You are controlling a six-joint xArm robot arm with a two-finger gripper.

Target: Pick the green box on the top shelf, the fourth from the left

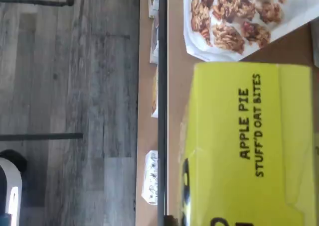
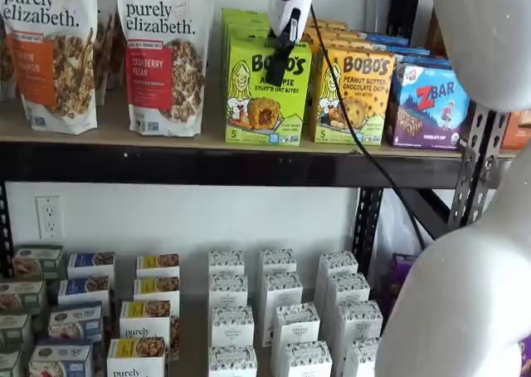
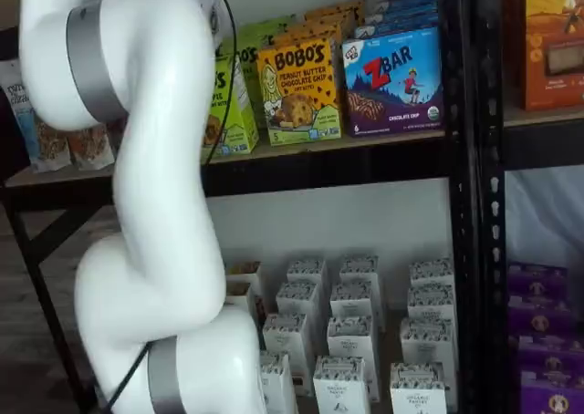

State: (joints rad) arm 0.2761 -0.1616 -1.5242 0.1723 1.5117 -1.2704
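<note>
claw (image 2: 280,57) over green box (image 2: 267,92) — grip unclear

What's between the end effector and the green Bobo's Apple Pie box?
Nothing visible. In a shelf view the end effector hangs right at the green box front, overlapping its top edge. The granola bag and peanut butter Bobo's box flank it on either side.

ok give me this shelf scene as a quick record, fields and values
target: green box, upright at the front of its row
shelf: top shelf, tan board with a black front beam
left neighbour: granola bag
right neighbour: yellow box, then blue box
tool: in front of the green box's upper face, fingers side-on, gap unclear
wrist view: green box fills the lower right of the frame
grasp: not confirmed
</note>
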